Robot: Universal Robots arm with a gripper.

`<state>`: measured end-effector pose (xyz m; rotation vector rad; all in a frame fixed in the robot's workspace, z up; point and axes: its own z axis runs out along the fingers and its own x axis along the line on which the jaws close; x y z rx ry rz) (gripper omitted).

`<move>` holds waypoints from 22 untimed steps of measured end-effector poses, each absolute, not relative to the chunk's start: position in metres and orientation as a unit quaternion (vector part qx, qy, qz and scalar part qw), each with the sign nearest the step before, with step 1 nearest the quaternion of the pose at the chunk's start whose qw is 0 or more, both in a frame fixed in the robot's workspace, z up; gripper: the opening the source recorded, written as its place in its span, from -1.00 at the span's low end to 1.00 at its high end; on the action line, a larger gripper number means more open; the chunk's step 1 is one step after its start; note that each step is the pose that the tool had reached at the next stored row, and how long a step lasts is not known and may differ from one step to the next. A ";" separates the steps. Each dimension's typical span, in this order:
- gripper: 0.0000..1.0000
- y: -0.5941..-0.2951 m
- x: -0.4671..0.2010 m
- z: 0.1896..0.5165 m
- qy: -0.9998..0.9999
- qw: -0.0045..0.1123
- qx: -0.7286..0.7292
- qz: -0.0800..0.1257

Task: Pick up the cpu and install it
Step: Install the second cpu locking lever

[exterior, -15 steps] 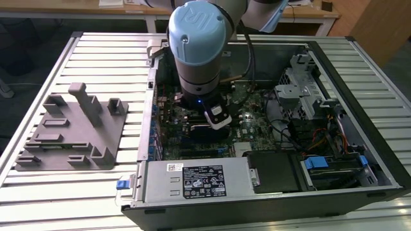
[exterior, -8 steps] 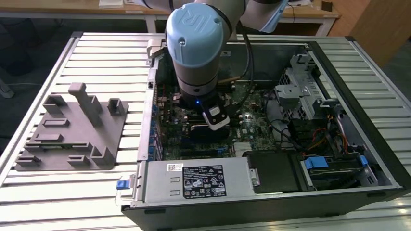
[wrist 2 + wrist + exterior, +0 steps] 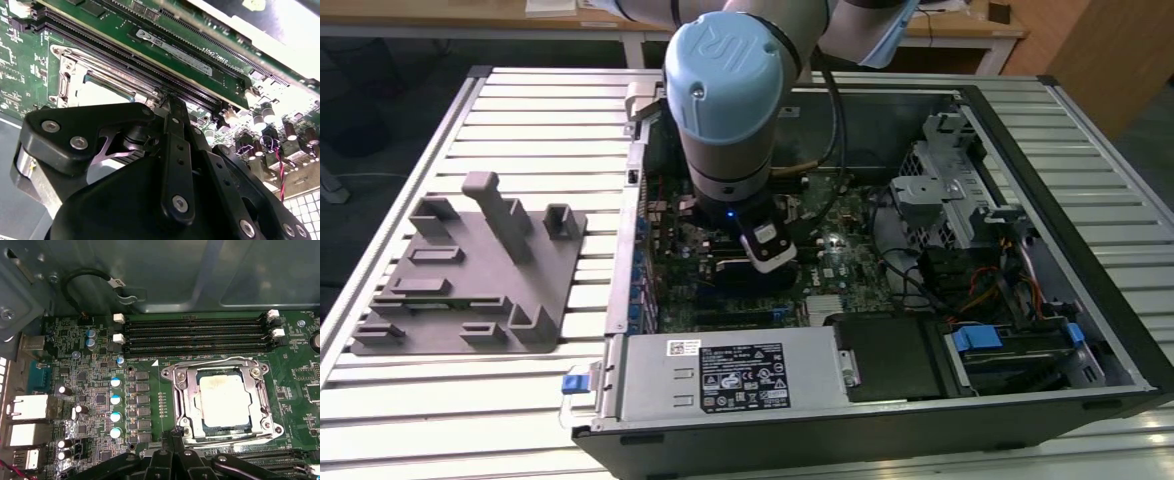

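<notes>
Black gripper linkage is seen closest in both wrist views, its fingers drawn together to a point, nothing held between them, just beside the socket frame. In the first wrist view the cpu lies flat inside the socket on the motherboard. Placement is judged done; a clean lift away is called for, without touching the frame.

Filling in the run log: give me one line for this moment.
arm: inside computer case | claw: over motherboard, beside socket | cpu: seated in socket
</notes>
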<state>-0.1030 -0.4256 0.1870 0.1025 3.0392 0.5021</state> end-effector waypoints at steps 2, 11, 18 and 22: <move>-0.79 -0.426 -0.103 0.187 0.986 0.030 0.033 0.163; -0.79 -0.425 -0.106 0.187 0.986 0.030 0.033 0.163; -0.79 -0.424 -0.106 0.186 0.986 0.030 0.033 0.163; -0.79 -0.423 -0.106 0.186 0.986 0.030 0.033 0.163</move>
